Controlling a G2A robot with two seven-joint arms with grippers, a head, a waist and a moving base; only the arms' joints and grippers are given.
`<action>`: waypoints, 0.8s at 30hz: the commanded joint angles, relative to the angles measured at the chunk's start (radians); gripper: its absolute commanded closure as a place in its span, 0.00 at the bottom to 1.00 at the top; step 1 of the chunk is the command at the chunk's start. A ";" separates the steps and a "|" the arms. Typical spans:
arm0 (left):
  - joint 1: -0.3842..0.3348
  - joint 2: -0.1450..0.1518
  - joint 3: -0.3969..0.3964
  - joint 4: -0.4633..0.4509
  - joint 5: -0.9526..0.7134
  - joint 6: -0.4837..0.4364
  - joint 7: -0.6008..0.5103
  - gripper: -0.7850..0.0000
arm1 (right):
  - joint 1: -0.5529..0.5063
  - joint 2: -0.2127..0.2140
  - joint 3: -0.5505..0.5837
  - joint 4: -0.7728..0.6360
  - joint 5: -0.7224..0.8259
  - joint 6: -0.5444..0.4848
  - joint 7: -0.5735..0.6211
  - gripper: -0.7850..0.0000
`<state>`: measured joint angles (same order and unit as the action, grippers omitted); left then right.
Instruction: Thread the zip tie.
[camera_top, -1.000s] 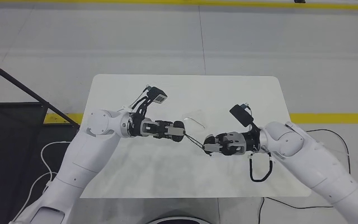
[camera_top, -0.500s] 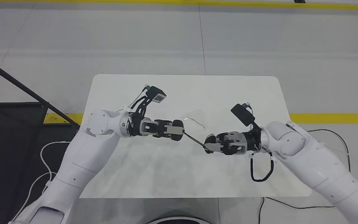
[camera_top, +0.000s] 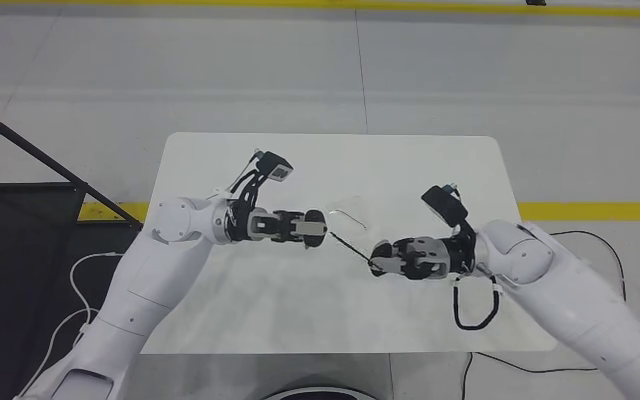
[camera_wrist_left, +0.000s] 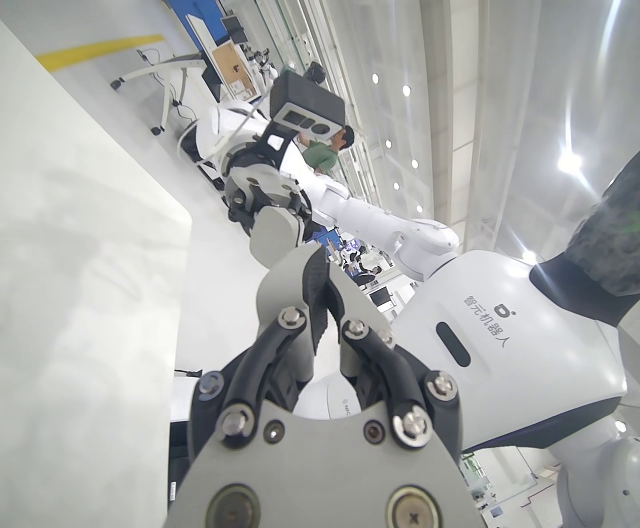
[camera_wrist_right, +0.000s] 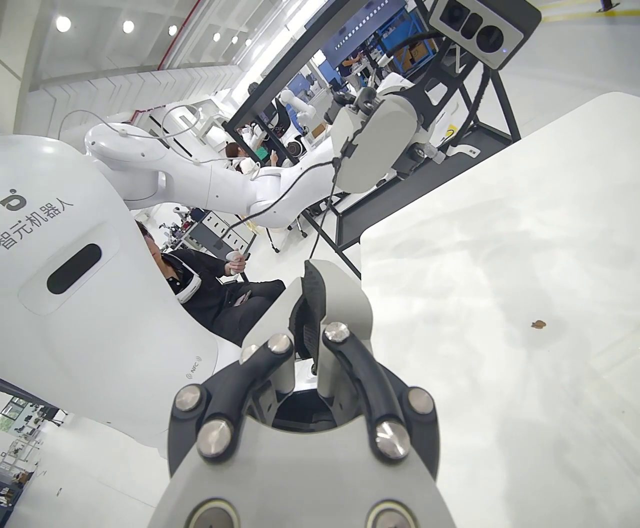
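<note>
Left claw (camera_top: 321, 230): pads pressed together on one end of the thin black plastic zip tie (camera_top: 348, 247), over the white rounded table (camera_top: 250, 310). Zip tie: stretching between both claws, with one strand curving away loose, near a pale thin loop (camera_top: 350, 213) lying on the table. Right claw (camera_top: 374, 264): pinching the other end. Change: the claws have drawn slightly apart and the strap has a slack strand, so it probably needs re-aiming before threading.
</note>
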<state>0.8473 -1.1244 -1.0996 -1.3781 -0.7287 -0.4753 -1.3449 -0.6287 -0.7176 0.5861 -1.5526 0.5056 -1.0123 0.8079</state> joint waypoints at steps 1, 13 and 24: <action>0.001 0.001 -0.001 0.001 -0.001 -0.002 0.002 1.00 | -0.008 0.006 0.009 -0.014 0.007 0.000 0.000 1.00; 0.001 0.002 0.004 -0.001 -0.004 -0.009 0.009 0.86 | -0.048 0.039 0.040 -0.045 0.008 0.000 0.000 1.00; 0.008 0.005 0.014 -0.038 -0.017 0.021 -0.021 0.43 | 0.035 0.012 -0.060 0.024 0.007 0.000 0.000 1.00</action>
<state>0.8549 -1.1190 -1.0865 -1.4161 -0.7460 -0.4546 -1.3656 -0.5994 -0.7036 0.5317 -1.5337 0.5117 -1.0123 0.8079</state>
